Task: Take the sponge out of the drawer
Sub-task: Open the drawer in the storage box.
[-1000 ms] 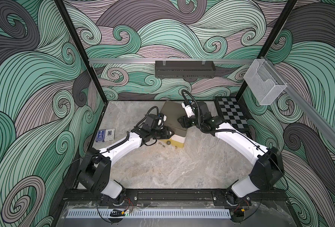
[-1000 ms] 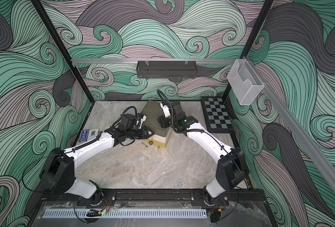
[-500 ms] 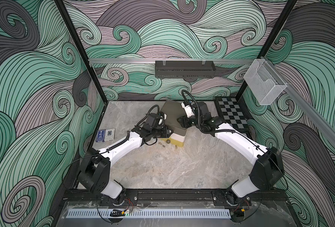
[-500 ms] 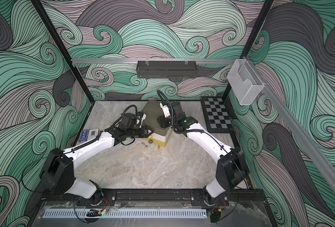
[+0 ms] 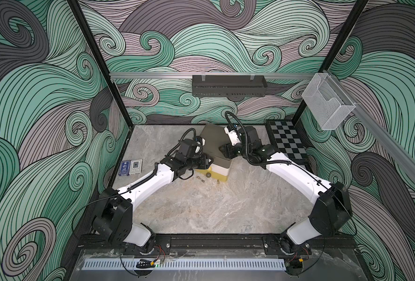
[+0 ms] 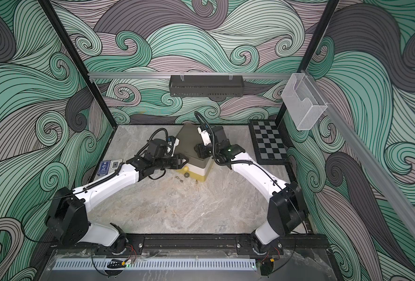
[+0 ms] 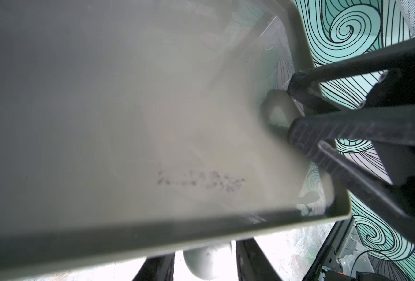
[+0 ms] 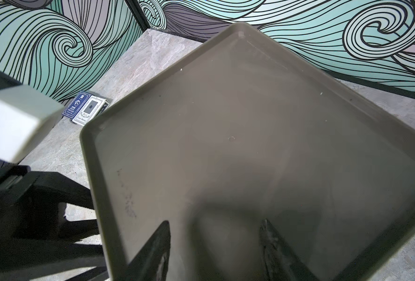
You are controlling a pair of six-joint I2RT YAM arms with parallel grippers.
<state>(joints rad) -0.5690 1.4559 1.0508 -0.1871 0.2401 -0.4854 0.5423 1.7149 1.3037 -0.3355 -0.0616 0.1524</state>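
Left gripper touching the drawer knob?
Cannot tell. In the left wrist view the knob sits inside the left gripper, but blur and glare hide any contact; in both top views the knob shows just in front of the gripper.

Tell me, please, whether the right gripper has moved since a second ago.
No. In a top view the right gripper rests on the top of the drawer unit, at the same offset from the chessboard as in the earlier pictures.

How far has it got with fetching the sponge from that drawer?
Done: nothing visible; the drawers look shut and no sponge shows. In hand: the left gripper seems closed on a drawer knob while the right gripper rests open on the cabinet top. Left: pull the drawer open, lift the sponge out.
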